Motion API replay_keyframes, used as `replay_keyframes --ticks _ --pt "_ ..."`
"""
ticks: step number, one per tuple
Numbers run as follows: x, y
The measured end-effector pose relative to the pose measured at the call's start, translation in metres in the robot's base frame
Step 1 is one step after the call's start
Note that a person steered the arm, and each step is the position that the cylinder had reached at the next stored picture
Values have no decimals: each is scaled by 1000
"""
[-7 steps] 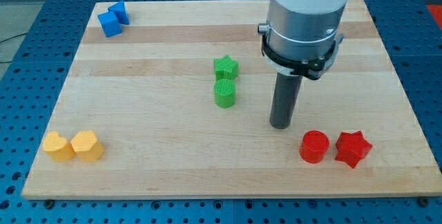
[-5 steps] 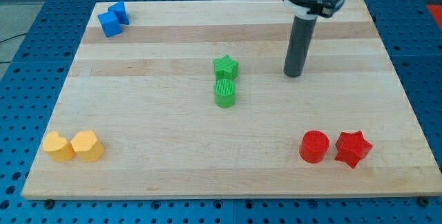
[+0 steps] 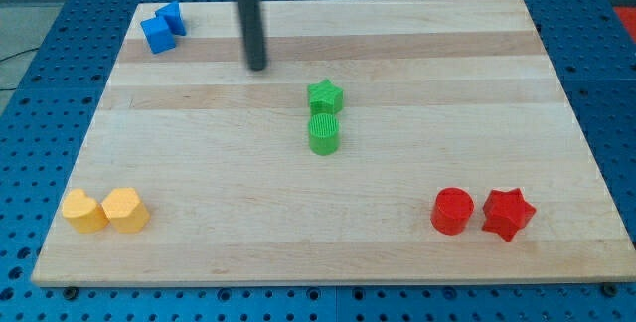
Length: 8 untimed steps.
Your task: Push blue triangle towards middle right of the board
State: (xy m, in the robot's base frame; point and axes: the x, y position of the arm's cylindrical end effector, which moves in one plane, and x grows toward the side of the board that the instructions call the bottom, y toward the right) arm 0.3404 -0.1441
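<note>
My tip [image 3: 257,67] blurred, right of blue triangle [image 3: 171,16]; no jaws, holds nothing.

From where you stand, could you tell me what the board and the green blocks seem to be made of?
The board looks like pale wood: plank stripes and grain show, matte finish. The green star and green cylinder look like plastic, probably printed, given their fine ridged lines.

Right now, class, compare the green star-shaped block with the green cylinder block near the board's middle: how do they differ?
The green star-shaped block has a pointed outline; the green cylinder block is round. The star sits nearer the view's top, the cylinder just below it. The star is the one closer to my tip, which stands up and to the view's left of both. They share the same green colour and stand close together on the wooden board.
</note>
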Motion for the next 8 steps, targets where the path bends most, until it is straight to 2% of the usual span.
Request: replay_keyframes --ticks 1,2,4,5,6,7,8 --pt "17 -106" --pt "-4 -160" --pt "-102 -160" --pt "-108 -144" --pt "-101 -59" --pt "-102 -22" --pt "-115 -17"
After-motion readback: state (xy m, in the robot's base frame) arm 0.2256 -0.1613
